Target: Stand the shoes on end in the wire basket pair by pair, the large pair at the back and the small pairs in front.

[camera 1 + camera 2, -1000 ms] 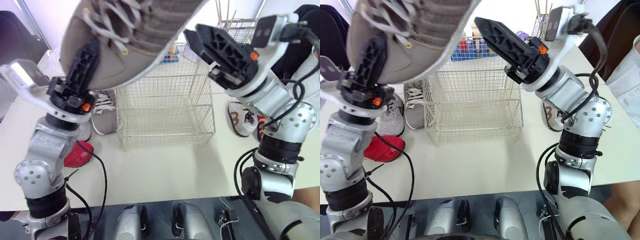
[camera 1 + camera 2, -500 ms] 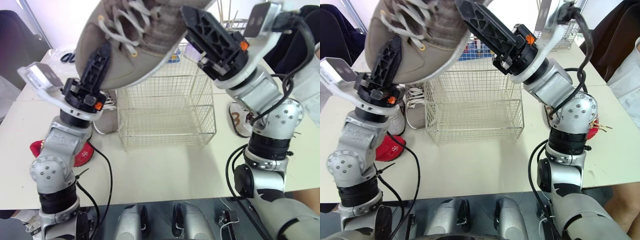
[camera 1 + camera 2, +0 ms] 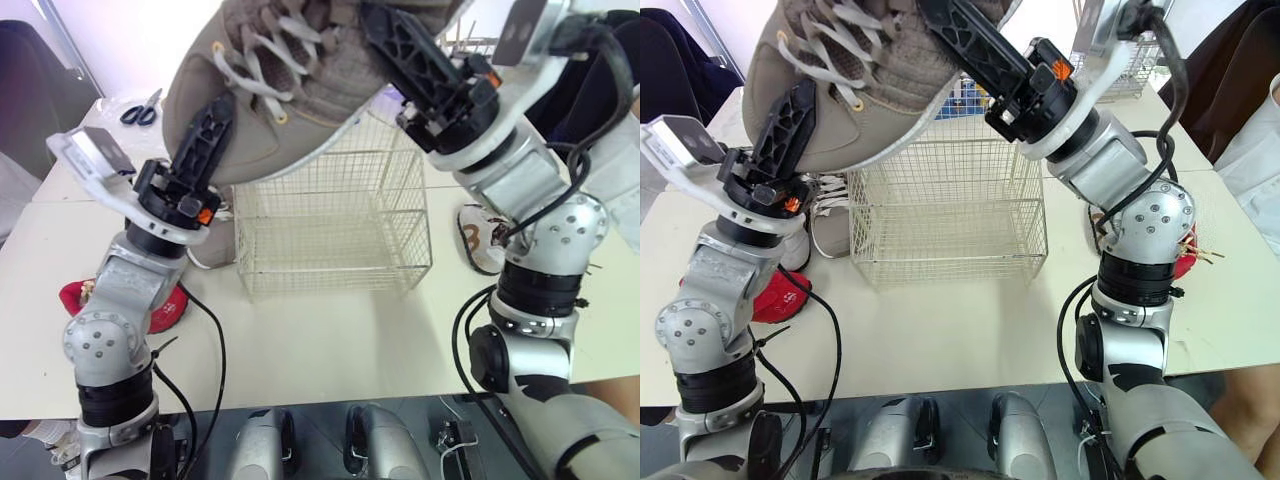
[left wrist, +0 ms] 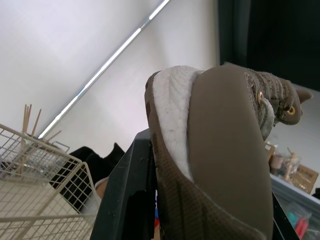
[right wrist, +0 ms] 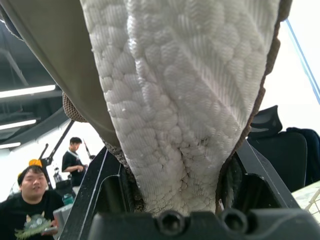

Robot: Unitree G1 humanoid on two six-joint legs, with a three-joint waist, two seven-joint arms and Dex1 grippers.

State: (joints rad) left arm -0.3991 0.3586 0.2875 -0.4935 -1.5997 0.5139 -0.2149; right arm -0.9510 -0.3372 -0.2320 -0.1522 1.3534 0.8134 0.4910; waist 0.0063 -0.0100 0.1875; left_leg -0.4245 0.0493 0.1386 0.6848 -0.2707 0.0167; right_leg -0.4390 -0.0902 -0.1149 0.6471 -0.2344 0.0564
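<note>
1. On the left, a red shoe (image 3: 165,308) lies on the table (image 3: 330,345).
2. Left gripper (image 3: 218,112) clamps one end of a large grey-brown sneaker (image 3: 300,70), held high over the wire basket (image 3: 335,240).
3. Right gripper (image 3: 385,30) clamps the sneaker's other end.
4. Right of the basket lies a white shoe (image 3: 478,240).

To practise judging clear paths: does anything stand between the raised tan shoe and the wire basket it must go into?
Nothing visible does. The tan shoe is held in the air over the wire basket, whose open top has nothing across it.
</note>
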